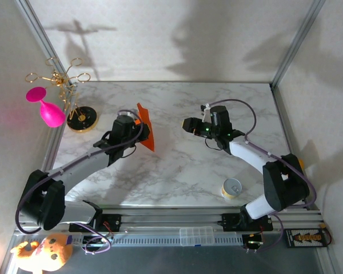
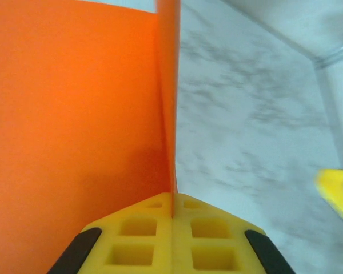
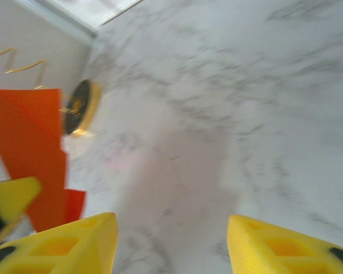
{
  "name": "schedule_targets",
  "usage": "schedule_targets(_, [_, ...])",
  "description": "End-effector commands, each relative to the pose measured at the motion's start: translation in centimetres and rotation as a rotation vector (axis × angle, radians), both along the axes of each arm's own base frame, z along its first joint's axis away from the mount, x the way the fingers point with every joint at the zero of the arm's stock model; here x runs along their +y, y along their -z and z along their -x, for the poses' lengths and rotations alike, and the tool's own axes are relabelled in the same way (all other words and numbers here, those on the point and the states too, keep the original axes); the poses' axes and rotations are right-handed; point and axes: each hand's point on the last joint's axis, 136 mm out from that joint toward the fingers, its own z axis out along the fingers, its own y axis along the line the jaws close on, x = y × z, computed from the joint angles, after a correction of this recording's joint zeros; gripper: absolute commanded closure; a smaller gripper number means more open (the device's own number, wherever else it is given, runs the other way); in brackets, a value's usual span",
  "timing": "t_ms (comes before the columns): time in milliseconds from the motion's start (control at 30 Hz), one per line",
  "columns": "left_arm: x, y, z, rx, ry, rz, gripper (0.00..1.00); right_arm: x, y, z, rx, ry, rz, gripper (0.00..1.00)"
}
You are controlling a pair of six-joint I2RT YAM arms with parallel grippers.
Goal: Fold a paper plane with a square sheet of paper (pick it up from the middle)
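The orange sheet of paper [image 1: 146,129] is folded into a narrow pointed shape like a paper plane and stands on edge above the table's left-centre. My left gripper [image 1: 138,135] is shut on its lower edge. In the left wrist view the yellow jaws meet at the crease [image 2: 172,200], and one orange flap [image 2: 74,114] spreads to the left. My right gripper [image 1: 186,124] hangs to the right of the paper, apart from it. Its jaws [image 3: 171,228] stand open with only marble between them, and the paper [image 3: 31,148] shows at the left.
A pink goblet [image 1: 48,109] and a gold rack on a round black base [image 1: 82,119] stand at the far left. A small yellow can [image 1: 231,188] sits near the front right edge. Frame posts rise at the back corners.
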Motion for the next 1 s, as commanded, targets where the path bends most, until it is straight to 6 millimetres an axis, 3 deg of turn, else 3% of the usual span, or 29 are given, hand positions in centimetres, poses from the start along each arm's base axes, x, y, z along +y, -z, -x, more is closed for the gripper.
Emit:
schedule_targets(0, [4.9, 3.2, 1.5, 0.142, -0.097, -0.430, 0.99, -4.5, 0.3, -1.3, -0.066, 0.179, 0.196, 0.44])
schedule_targets(100, [6.8, 2.9, 1.0, 0.178, -0.201, -0.634, 0.99, -6.1, 0.6, -1.9, -0.068, 0.251, 0.263, 0.43])
schedule_targets(200, [7.4, 3.4, 0.9, 0.208, -0.245, -0.795, 0.99, -6.9, 0.7, -1.8, -0.075, 0.270, 0.307, 0.40])
schedule_targets(367, [6.8, 4.8, 0.6, 0.235, -0.265, -1.004, 0.99, -8.8, 0.5, -1.5, -0.083, 0.341, 0.361, 0.31])
schedule_targets(567, [5.2, 7.8, 0.0, 0.269, -0.232, -1.275, 0.99, -10.6, 0.4, -1.3, -0.062, 0.406, 0.343, 0.30])
schedule_targets(700, [2.9, 10.1, -0.6, 0.274, -0.189, -1.308, 0.98, -11.4, 0.8, -1.2, -0.039, 0.429, 0.319, 0.30])
schedule_targets(967, [-0.8, 14.3, -0.9, 0.307, -0.153, -1.208, 0.88, -11.7, 1.8, -1.1, 0.019, 0.458, 0.270, 0.31])
